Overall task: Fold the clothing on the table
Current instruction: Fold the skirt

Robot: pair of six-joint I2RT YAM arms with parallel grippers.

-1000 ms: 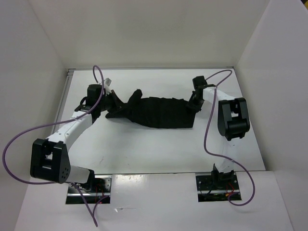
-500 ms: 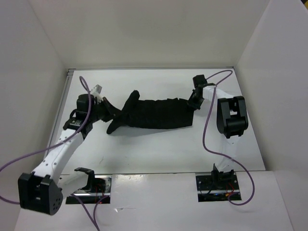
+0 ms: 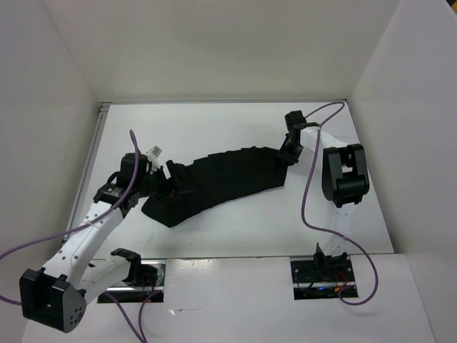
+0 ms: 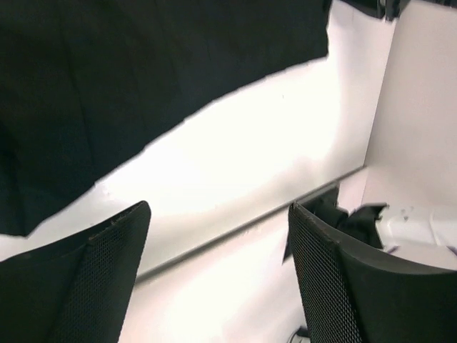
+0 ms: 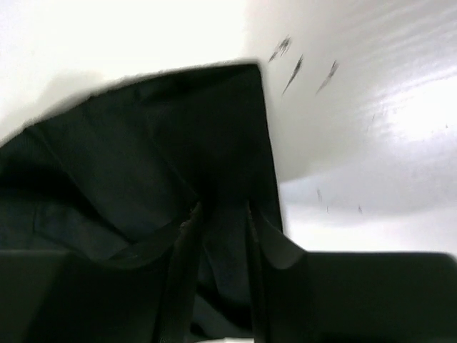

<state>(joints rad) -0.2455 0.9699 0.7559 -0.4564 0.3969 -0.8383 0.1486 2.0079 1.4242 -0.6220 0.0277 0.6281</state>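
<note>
**Black cloth lies on a slant, one pincer is at its corner**

The clothing (image 3: 221, 175) lies on the table (image 3: 235, 128), near the middle. It is long and black, with little ridges across it. It runs on a slant. Its left end sits nearer the front of the table, and its right end sits farther back.

The left gripper (image 4: 218, 211) is just beside the left end of the cloth. Its two fingers stand wide apart, and only the white table shows between them. It holds nothing.

The right gripper (image 5: 223, 209) is at the far right corner of the cloth. Its fingers are close together, and the black cloth lies loose beneath them.

White walls (image 3: 214, 50) stand around the table.
</note>
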